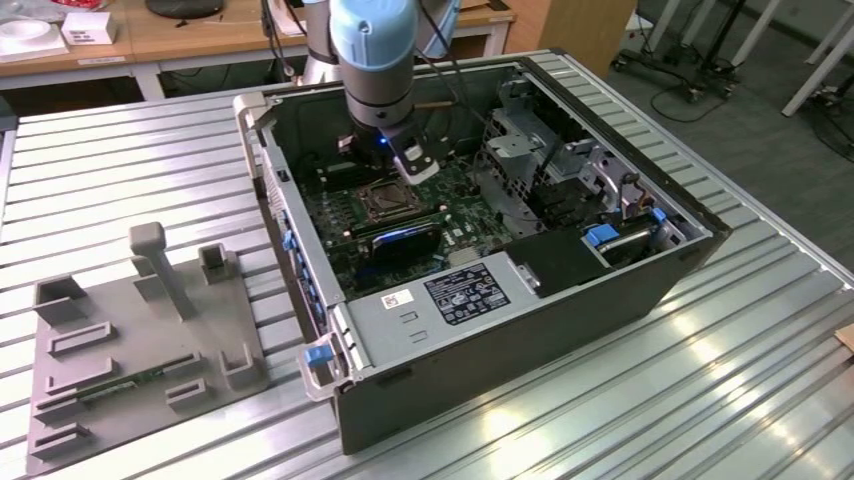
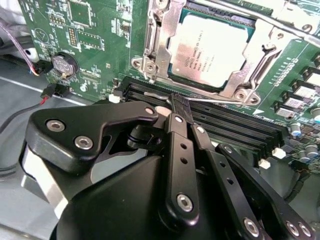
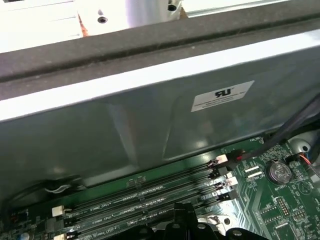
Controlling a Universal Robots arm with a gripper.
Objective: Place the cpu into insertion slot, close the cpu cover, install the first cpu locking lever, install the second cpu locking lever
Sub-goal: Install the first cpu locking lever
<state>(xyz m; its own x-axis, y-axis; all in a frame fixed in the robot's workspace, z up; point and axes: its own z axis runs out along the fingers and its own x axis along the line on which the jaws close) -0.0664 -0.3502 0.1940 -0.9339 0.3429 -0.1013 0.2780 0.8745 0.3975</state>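
The gripper (image 2: pixel 180 102) has its two black fingers brought together, and nothing can be made out between them. In the second wrist view its tip sits over the memory slots (image 2: pixel 235 125), just beside a thin silvery locking lever (image 2: pixel 225 101) that runs along the socket's edge. Whether the tip actually touches that lever cannot be told. In the exterior view the gripper (image 1: pixel 407 160) hangs low inside the open computer case (image 1: pixel 534 330). It is on the far side of the insertion slot (image 1: pixel 384 200), towards the exterior view's left half of the case.

The cpu (image 2: pixel 209 49) already lies flat in the insertion slot, its pale lid facing up. The cpu cover (image 2: pixel 159 42) is down around it, with its metal frame on the chip's border and the chip showing through the cut-out. Those two steps look done.

By my reading, the work in hand is a locking lever, most likely the one at the gripper's tip. I cannot tell whether it is the first or the second lever, or whether it is already hooked. A second silvery bar (image 2: pixel 280 22) runs along the opposite side of the socket.

Seating such a lever would call for a firm push down toward the green motherboard (image 2: pixel 100 45). A small sideways shift would then tuck it under its catch, while the fingertip keeps clear of the memory slots and the chip.
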